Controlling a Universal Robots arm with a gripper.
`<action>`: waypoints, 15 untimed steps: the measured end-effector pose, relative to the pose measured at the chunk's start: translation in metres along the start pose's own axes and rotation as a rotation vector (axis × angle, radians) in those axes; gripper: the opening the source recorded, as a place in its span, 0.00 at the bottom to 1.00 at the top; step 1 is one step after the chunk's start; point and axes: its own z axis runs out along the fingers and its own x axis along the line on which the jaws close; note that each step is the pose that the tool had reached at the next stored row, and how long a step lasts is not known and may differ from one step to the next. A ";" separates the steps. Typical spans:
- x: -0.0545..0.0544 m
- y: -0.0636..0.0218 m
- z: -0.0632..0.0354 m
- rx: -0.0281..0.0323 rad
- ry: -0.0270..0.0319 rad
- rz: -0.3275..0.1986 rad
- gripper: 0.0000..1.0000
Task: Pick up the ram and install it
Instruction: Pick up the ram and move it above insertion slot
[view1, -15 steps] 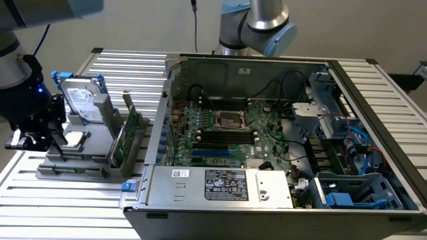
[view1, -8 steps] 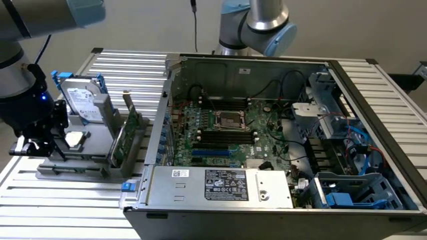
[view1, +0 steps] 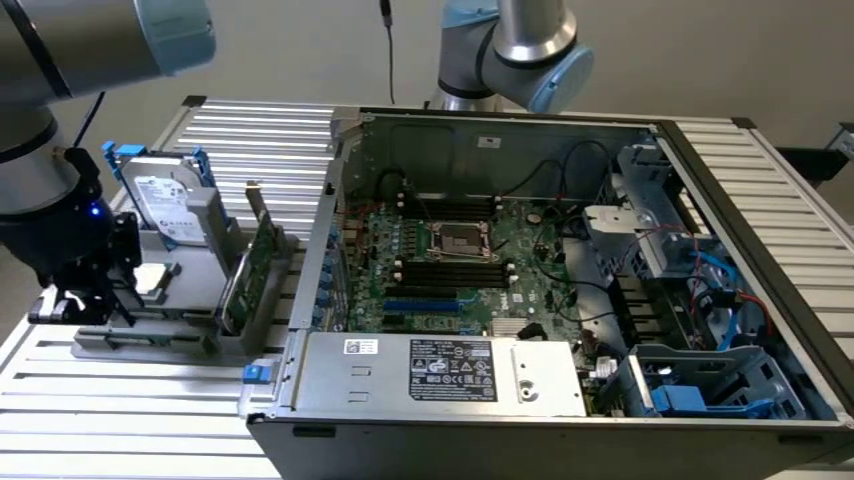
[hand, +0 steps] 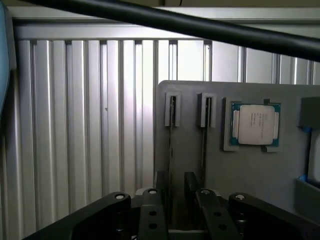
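The pincer (hand: 175, 189) was positioned over a grey holder (hand: 260, 175) on the slatted table (hand: 75, 125), its jaws spread apart and nothing clamped. The ram (hand: 171, 142), seen edge-on as a thin dark strip standing in the holder, was directly ahead of the pincer, its line running into the gap between the fingers (hand: 151, 217); contact could not be judged. A second thin stick (hand: 204, 142) was set just beside it, outside the gap, and a processor (hand: 256, 124) farther to that side. A hard drive (view1: 167, 205) and an expansion card (view1: 254, 270) were held upright toward the exterior view's right of the pincer, with the open computer case (view1: 494, 145) and motherboard (view1: 454, 285) beyond.
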 end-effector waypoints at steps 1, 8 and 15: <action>0.000 -0.0001 0.0017 -0.0001 0.0001 0.000 0.30; 0.002 -0.0005 0.0145 0.0000 0.0000 0.000 0.30; 0.004 -0.0010 0.0272 -0.0001 0.0001 0.000 0.30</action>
